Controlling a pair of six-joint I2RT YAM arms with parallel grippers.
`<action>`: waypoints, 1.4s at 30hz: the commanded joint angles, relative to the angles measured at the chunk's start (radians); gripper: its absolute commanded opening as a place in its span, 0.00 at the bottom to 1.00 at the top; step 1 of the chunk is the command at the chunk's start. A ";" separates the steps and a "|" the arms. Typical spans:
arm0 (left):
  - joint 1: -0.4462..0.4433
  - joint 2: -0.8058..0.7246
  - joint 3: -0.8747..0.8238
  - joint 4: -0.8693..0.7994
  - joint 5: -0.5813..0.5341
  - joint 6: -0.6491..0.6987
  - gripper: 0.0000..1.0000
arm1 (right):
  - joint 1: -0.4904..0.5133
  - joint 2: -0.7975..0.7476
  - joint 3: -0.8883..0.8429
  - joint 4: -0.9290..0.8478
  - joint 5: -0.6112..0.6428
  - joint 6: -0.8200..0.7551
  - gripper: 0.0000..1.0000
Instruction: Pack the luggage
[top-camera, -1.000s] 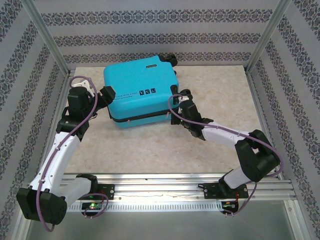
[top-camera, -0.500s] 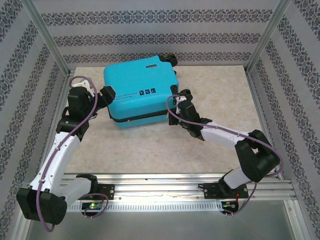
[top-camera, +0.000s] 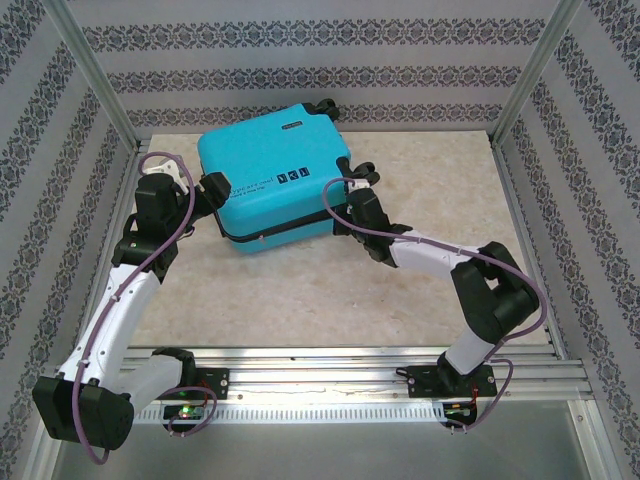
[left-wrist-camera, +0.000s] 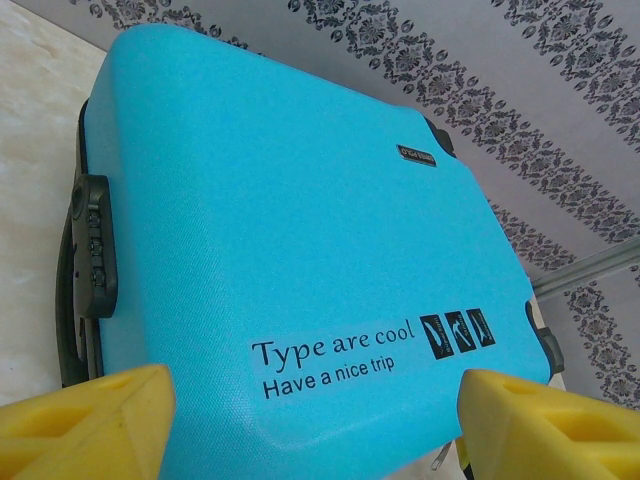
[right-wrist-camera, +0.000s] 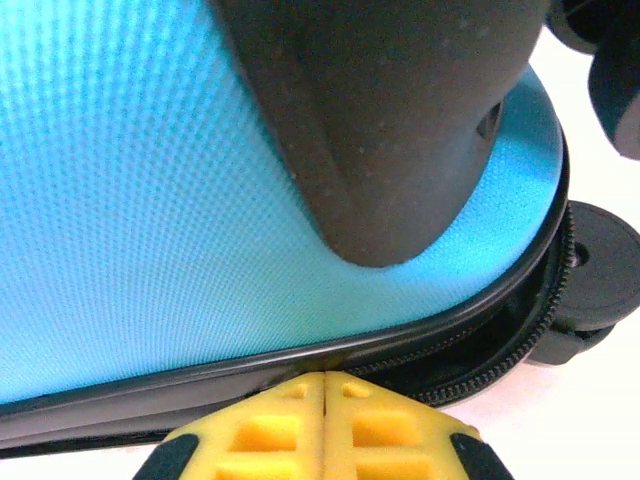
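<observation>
The luggage (top-camera: 270, 185) is a turquoise hard-shell suitcase lying flat at the back left of the table, lid up, with a black zipper band round its side. My left gripper (top-camera: 215, 190) is open at its left near corner; in the left wrist view the yellow fingers (left-wrist-camera: 90, 425) stand either side of the printed lid (left-wrist-camera: 300, 230), not touching it. My right gripper (top-camera: 345, 207) is shut at the right near corner. Its tips (right-wrist-camera: 325, 378) press against the zipper band (right-wrist-camera: 450, 350), just below a black wheel housing (right-wrist-camera: 400, 120). Nothing shows between its fingers.
Patterned walls and metal posts (top-camera: 525, 90) close in the table on three sides. Black wheels (top-camera: 330, 108) stick out at the suitcase's right side. The beige tabletop (top-camera: 440, 190) lies bare to the right and in front. A metal rail (top-camera: 320, 365) runs along the near edge.
The suitcase has swung and shifted a little to the left and away. My right gripper followed its corner toward the back. The left arm has not moved.
</observation>
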 joint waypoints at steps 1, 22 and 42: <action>-0.006 -0.016 0.023 -0.006 0.000 0.007 0.75 | -0.009 -0.030 -0.036 -0.025 -0.055 -0.071 0.12; -0.006 -0.035 -0.010 0.016 0.012 0.003 0.75 | 0.183 -0.010 0.222 -0.518 0.386 -0.017 0.49; -0.006 -0.026 -0.009 0.021 0.018 -0.001 0.75 | 0.209 0.179 0.370 -0.630 0.399 -0.006 0.53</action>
